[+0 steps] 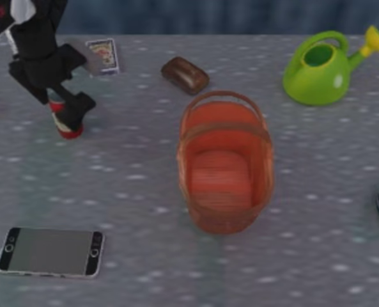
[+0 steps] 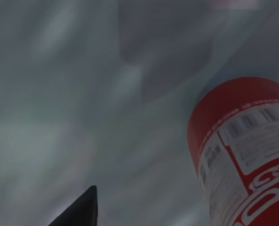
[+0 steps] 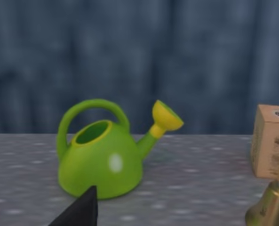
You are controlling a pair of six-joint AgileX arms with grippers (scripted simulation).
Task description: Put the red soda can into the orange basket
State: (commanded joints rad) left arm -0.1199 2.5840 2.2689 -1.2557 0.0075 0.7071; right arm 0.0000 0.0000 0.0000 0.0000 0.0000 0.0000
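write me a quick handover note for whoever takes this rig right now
Left gripper: at the red soda can near the table's left rear; the top view does not show clearly whether its fingers are closed on it. The left wrist view shows the can close up.
Right arm: out of the top view, parked; its wrist camera faces the green watering can.
Orange basket: centre of the table, nothing in it.
Done: left arm has reached the can.
Left: secure the grip, lift, carry right to the basket, release inside.
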